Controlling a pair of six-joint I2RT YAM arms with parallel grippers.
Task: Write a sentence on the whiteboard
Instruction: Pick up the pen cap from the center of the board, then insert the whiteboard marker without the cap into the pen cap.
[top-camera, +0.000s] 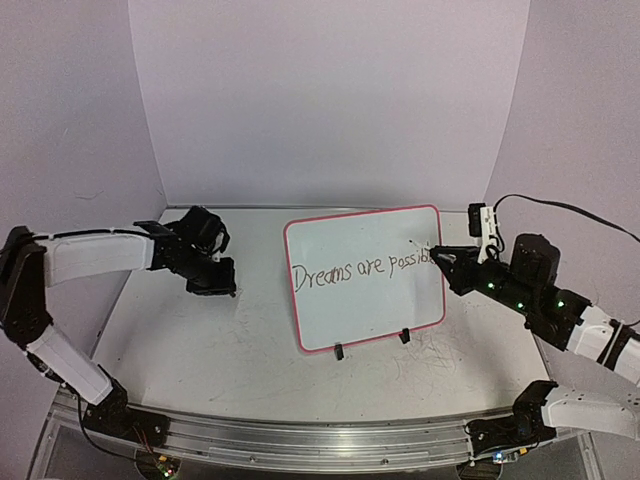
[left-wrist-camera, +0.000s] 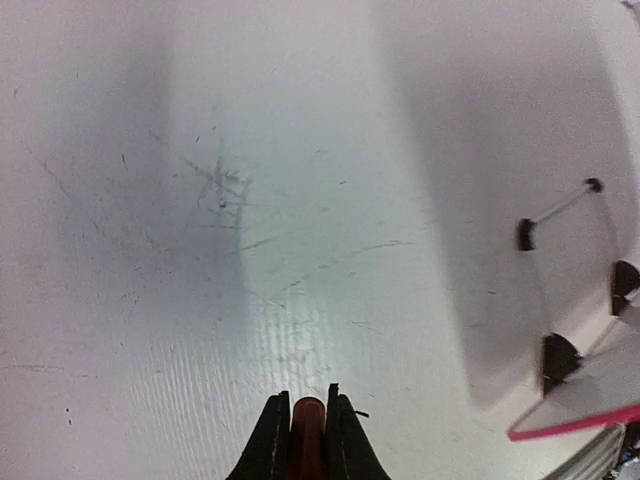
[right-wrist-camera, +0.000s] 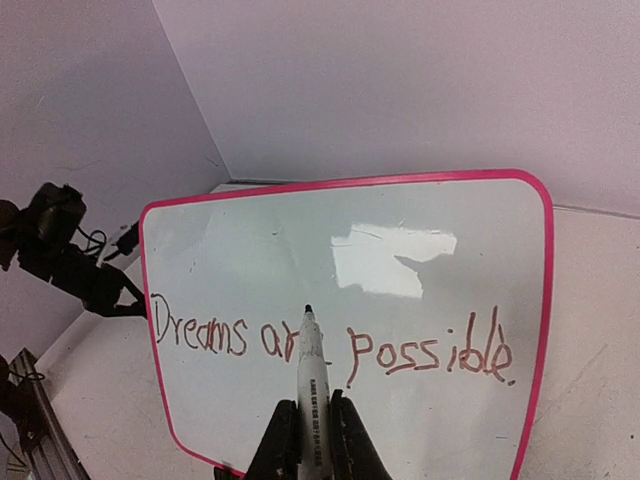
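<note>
The whiteboard stands propped on two black clip feet at the table's middle, its rim pink-red. The sentence "Dreams are possible" runs across it in thin dark-red writing and reads clearly in the right wrist view. My right gripper is shut on a white marker. The marker's tip is in front of the board, over the middle of the line in the right wrist view. My left gripper is left of the board, low over the table, shut on a small red cap-like piece.
The white tabletop is scuffed with grey scribbles. Lilac walls close the back and both sides. In the left wrist view the board's pink rim and black feet show at the right. A black cable trails behind the right arm.
</note>
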